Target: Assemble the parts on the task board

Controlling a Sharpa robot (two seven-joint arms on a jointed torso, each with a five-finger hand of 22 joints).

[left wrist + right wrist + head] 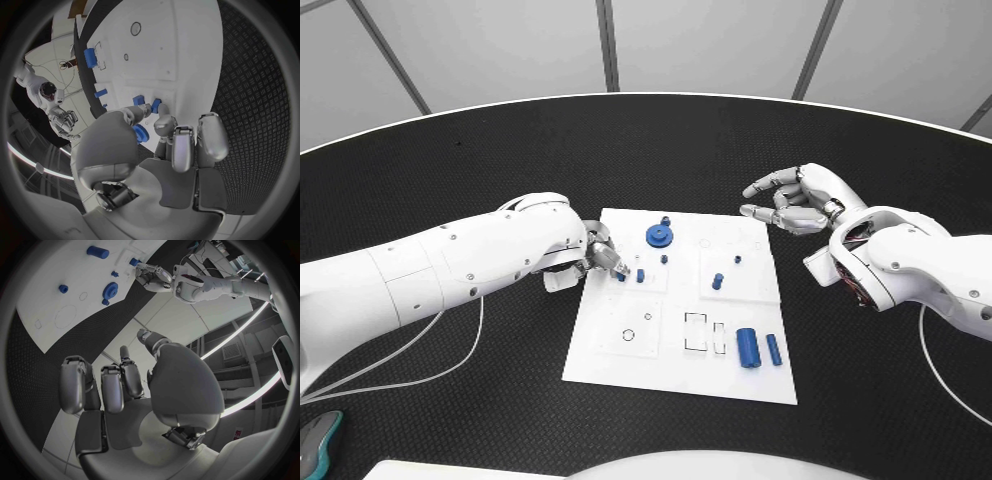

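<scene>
The white task board (678,375) lies in the middle of the black table (473,170), with blue parts spread over it: a gear-shaped part (658,236) near its far edge, a small peg (718,282) standing near the middle, and two cylinders (749,347) lying side by side near the corner closest to the right arm. The head view shows the left hand (596,256) at the board's left edge, fingers drawn together over a small blue part (620,275), though from above the contact is hard to judge. The left wrist view brings this closer: the fingertips (164,121) meet at a small blue part (155,105) on the board, and seem to pinch it, with another blue piece just beside it. The right hand (795,200) hovers over the table beyond the board's far right corner; the right wrist view shows its fingers (103,385) loosely curled, apart from one another, with nothing between them. That same view also takes in the board from the far side, with the gear and the left hand at its edge. The board carries thin outlined shapes, circles and rectangles, but no writing can be read on it.
</scene>
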